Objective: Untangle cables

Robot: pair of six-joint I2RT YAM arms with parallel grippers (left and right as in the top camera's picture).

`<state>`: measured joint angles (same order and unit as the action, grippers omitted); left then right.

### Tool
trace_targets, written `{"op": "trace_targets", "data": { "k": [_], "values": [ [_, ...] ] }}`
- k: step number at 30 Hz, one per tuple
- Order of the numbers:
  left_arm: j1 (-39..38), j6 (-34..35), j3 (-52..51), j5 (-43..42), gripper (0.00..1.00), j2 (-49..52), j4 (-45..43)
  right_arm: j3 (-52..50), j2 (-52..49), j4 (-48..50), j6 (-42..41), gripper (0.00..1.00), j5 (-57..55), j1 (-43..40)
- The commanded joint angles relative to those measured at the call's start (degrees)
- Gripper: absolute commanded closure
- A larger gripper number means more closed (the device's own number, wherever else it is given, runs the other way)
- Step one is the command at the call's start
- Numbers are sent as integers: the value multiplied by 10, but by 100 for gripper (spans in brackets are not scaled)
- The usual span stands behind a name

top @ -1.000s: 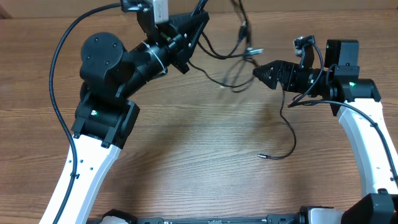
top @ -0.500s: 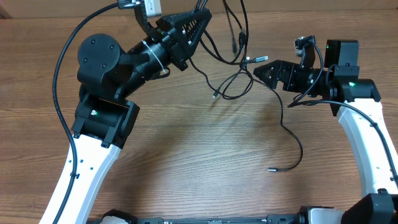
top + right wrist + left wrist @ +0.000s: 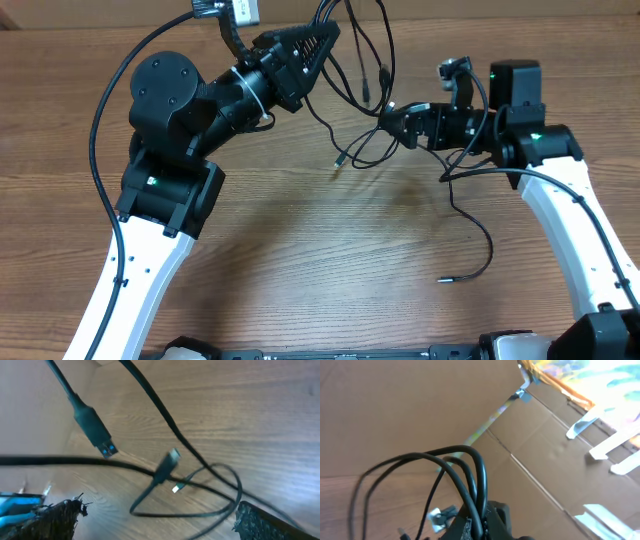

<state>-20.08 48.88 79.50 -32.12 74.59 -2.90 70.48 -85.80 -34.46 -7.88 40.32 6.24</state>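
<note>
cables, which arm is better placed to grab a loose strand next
Right. The left gripper is shut on the cables, holding them up, so it is busy. The right gripper is open and sits beside where they hang, so it looks better placed to take one.

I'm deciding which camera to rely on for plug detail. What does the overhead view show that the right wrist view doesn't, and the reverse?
Only overhead: the left hand shut on the thin black cables, and a loose strand ending in a small plug on the wooden table. Only right wrist: a black USB plug with its blue tongue, close up. Both: a cable loop hanging above the wood.
</note>
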Motion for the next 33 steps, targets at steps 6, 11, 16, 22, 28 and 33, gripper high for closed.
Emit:
{"op": "trace_targets", "data": {
  "k": [6, 11, 16, 22, 28, 33],
  "values": [
    [-24, 154, 11, -15, 96, -7, -79, -8, -13, 13, 0, 0, -225, 52],
    [-23, 176, 11, -66, 96, -8, -156, -8, -41, -4, 0, 0, -388, 48],
    [-13, 176, 11, -74, 96, -14, -171, -8, -56, -50, 0, 0, -476, -10],
    [14, 182, 11, -82, 96, -14, -171, -8, -56, -58, -11, 0, -447, -137],
    [36, 193, 11, -84, 96, -16, -171, -8, -56, -57, -11, 0, -414, -249],
    [51, 193, 11, -84, 96, -16, -170, -8, -56, -57, -11, 0, -379, -295]
  ]
}}
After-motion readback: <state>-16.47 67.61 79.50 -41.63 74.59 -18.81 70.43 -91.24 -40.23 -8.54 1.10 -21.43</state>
